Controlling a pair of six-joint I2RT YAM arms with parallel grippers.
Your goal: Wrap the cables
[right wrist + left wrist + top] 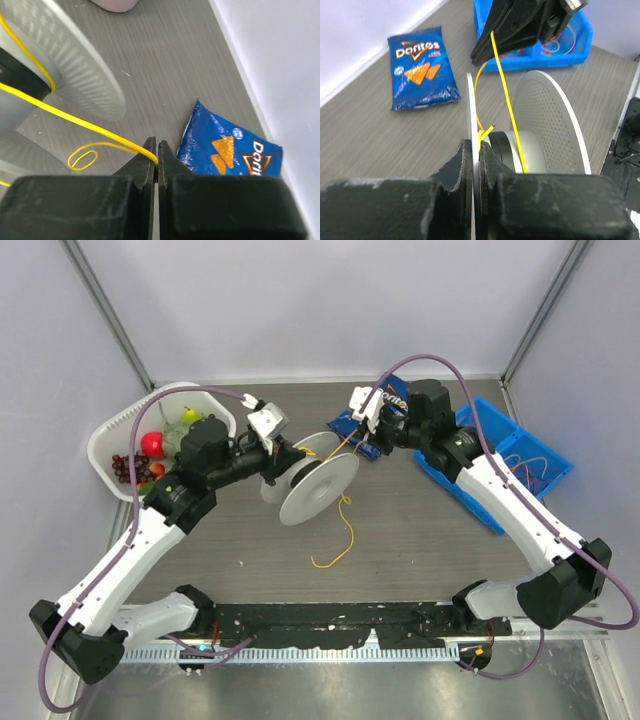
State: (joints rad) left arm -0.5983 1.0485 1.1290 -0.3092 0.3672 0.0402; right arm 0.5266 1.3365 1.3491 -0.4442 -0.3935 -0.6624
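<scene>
Cable: thin glossy yellow string, taut from the right gripper tips to the spool hub; a slack loop lies below.
Right gripper: pinched closed on the cable.
Left gripper: clamped on the spool's thin flange edge — cable knot at its tips.
Spool: translucent white discs, dimpled, grey hub.
Around: crinkly blue chip bag just beside the right gripper; blue plastic bin behind it.

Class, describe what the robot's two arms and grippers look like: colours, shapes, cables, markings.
Both the left arm and the right arm have white shell links joined by bulky black joints. A mauve hose loops along each. A small white camera block sits at each wrist. The left gripper and the right gripper have matte black, flat-faced fingers.
</scene>
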